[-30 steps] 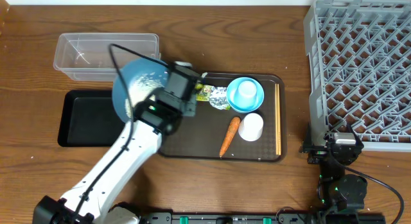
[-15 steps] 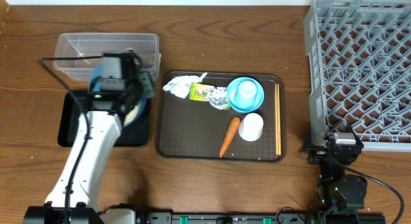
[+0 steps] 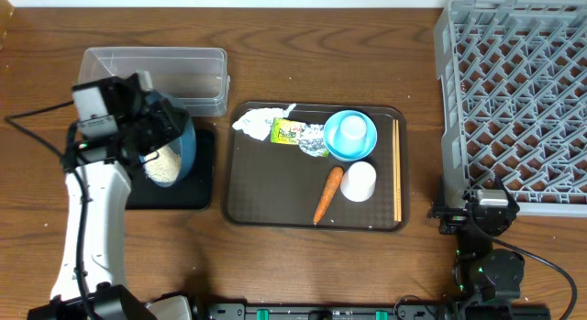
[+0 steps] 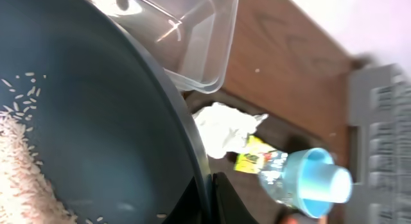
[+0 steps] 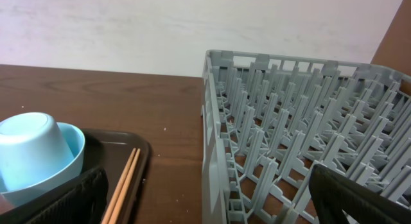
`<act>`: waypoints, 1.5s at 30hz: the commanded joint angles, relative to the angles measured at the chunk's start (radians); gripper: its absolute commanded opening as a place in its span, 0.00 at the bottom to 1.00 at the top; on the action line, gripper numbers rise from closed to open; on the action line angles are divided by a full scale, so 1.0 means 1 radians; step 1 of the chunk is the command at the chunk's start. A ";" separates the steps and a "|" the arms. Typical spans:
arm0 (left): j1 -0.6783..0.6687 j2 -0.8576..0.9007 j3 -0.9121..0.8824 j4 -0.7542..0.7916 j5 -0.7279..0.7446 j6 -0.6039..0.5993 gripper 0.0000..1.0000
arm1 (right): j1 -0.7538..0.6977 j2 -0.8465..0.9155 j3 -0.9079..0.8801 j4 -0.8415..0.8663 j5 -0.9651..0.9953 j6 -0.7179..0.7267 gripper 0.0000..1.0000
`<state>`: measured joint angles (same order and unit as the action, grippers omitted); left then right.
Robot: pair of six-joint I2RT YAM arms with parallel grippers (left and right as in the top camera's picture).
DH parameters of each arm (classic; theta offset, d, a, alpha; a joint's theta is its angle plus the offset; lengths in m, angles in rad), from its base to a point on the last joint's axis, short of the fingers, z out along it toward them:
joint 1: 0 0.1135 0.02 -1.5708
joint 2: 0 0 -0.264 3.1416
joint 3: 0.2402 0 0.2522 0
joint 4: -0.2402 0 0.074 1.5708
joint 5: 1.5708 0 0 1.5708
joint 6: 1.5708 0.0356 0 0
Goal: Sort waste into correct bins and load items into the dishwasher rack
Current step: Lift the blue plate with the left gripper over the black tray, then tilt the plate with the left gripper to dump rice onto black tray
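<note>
My left gripper is shut on the rim of the large dark-blue bowl and holds it tilted over the black tray. White rice lies at the bowl's low side; it also shows in the left wrist view, where the jaws pinch the bowl's rim. The clear tub stands just behind. On the brown serving tray lie crumpled paper, the foil wrapper, the carrot, the light-blue bowl, the white cup and the chopsticks. My right gripper is open and empty.
The grey dishwasher rack fills the right side of the table, with its near wall right in front of the right wrist camera. The right gripper sits at the rack's front-left corner.
My left arm has carried the dark-blue bowl from the brown tray's left end leftward to over the black tray, and the bowl is now tilted. The right arm has not moved.
</note>
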<state>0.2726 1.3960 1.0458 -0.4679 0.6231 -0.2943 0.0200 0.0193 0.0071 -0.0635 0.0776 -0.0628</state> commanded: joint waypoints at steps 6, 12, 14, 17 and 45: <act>0.143 -0.019 0.019 0.002 0.314 -0.045 0.06 | -0.006 0.000 -0.002 -0.004 -0.003 -0.009 0.99; 0.233 -0.019 0.018 -0.002 0.407 -0.109 0.06 | -0.006 0.000 -0.002 -0.004 -0.003 -0.009 0.99; 0.261 -0.019 0.016 -0.003 0.422 -0.146 0.06 | -0.006 0.000 -0.002 -0.004 -0.003 -0.009 0.99; 0.304 -0.019 0.003 -0.015 0.425 -0.217 0.06 | -0.006 0.000 -0.002 -0.004 -0.003 -0.009 0.99; 0.409 -0.007 0.002 0.038 0.668 -0.213 0.06 | -0.006 0.000 -0.002 -0.004 -0.003 -0.009 0.99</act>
<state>0.6743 1.3960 1.0439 -0.4500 1.2678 -0.5293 0.0200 0.0193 0.0071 -0.0639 0.0776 -0.0628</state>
